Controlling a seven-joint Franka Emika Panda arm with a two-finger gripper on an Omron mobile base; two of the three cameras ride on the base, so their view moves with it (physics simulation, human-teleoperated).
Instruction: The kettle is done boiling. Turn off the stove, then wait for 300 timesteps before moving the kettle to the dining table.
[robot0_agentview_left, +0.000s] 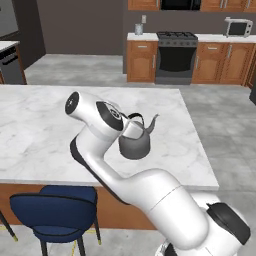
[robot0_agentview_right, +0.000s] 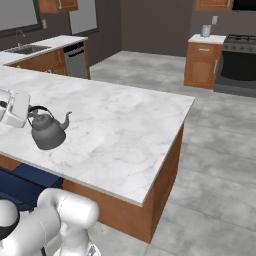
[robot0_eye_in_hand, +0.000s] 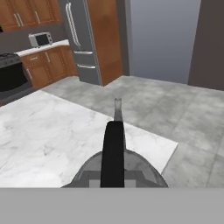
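The jaws were clenched on the kettle (robot0_agentview_right: 48, 131) handle; lowering it straight onto the marble surface (robot0_agentview_right: 125, 130) seemed the safest.

Dark-grey kettle (robot0_agentview_left: 134, 145) with black handle on white, grey-veined marble dining table (robot0_agentview_left: 40, 125); blue stool (robot0_agentview_left: 55, 210).

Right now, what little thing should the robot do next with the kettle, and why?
Probably lower it a little and then open the jaws. The kettle is already over the marble dining table, far from the stove, and the gripper is shut on its black handle. I cannot tell whether its base touches the tabletop yet, so easing down first seems safest.
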